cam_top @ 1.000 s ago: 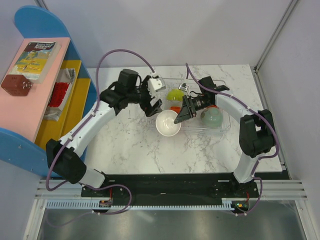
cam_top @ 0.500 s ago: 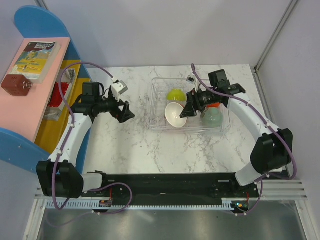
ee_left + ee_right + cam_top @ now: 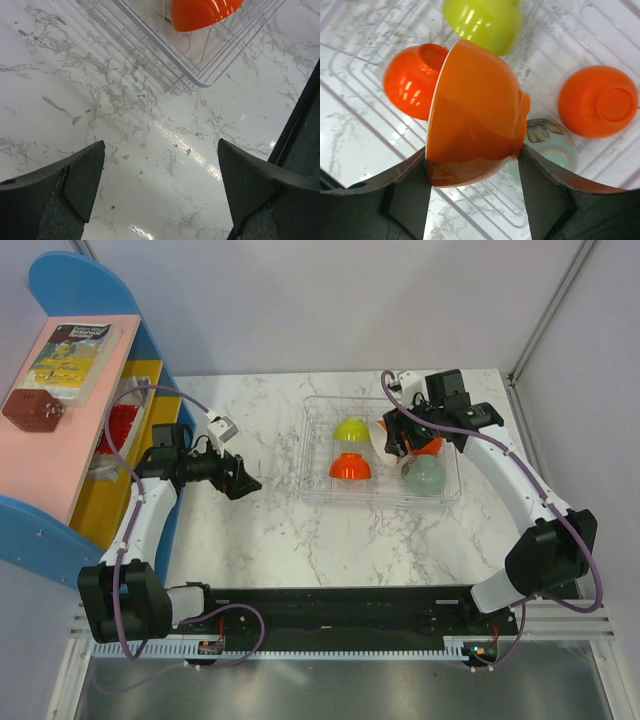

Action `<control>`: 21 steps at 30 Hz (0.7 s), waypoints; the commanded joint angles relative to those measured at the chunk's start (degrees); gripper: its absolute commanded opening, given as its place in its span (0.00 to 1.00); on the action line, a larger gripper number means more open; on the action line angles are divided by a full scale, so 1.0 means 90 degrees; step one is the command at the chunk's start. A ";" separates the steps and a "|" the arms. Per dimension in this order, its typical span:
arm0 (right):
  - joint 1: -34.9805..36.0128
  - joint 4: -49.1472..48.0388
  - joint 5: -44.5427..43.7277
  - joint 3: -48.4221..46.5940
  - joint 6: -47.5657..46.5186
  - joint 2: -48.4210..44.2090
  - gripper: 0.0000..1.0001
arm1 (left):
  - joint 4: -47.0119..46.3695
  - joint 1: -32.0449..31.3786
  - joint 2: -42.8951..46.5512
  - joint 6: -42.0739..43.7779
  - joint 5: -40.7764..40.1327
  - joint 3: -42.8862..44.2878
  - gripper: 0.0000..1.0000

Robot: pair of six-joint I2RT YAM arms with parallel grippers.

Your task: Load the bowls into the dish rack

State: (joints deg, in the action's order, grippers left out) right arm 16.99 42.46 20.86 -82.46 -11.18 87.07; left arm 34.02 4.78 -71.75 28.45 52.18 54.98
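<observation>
Inspection from beside the tabletop [image 3: 250, 540].

The right fingers [image 3: 402, 200] are pinching the fifth bowl [image 3: 475, 115], orange outside and white inside. They are holding it tilted on edge in the air above the middle of the dish rack [image 3: 318, 410]. A second ago this bowl was being held in the air at the rack's near left corner with both arms crowding it. Half a second ago it was crossing the near wall. The carry is therefore moving inward over the rack.

The left fingers [image 3: 60, 190] are standing wide apart and gripping nothing. They are hovering over bare tabletop, well to the left of the rack, having drawn away from it during that same second (a clean withdrawal, nothing dragged along).

Four bowls are already lying in the rack. These are the lime bowl [image 3: 482, 22] at the back, the near-left orange bowl [image 3: 412, 80] foot up, the right-hand orange bowl [image 3: 597, 100] foot up, and the mint bowl [image 3: 552, 150], partly hidden behind the held one.

Judgement: the task is nearing completion, with only the lowering and release still to be done. Free rack floor appears to be lying between the four, roughly under the held bowl. The tilt is going to need watching, since the bowl could roll against a neighbour on release.
</observation>
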 commanded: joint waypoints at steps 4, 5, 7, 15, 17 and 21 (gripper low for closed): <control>-0.0013 -0.0254 -0.1730 -0.0671 -0.0447 0.0481 0.00 | -0.0323 0.0065 0.0403 0.0043 0.0442 -0.0191 1.00; -0.0013 -0.0274 -0.1838 -0.0711 -0.0476 0.0646 0.00 | -0.0342 0.0065 0.0403 0.0042 0.0452 -0.0191 1.00; 0.0016 -0.0313 -0.2102 -0.0808 -0.0584 0.0804 0.00 | -0.0372 0.0055 0.0394 0.0004 0.0462 -0.0211 1.00; 0.0387 -0.0791 -0.3401 -0.0868 -0.1033 0.1507 0.00 | -0.0469 0.0075 0.0413 -0.0006 0.0462 -0.0279 1.00; 0.0475 -0.0899 -0.3703 -0.0868 -0.1140 0.1634 0.00 | -0.0489 0.0065 0.0384 -0.0007 0.0452 -0.0298 1.00; 0.0816 -0.1123 -0.4289 -0.0702 -0.1355 0.1771 0.00 | -0.0499 0.0065 0.0364 0.0003 0.0442 -0.0318 1.00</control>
State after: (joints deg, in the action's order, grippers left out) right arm 21.67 37.65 -8.95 -87.31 -20.40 102.80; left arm 31.42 5.13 -69.19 28.42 54.19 52.40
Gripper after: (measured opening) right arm 0.701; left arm 0.993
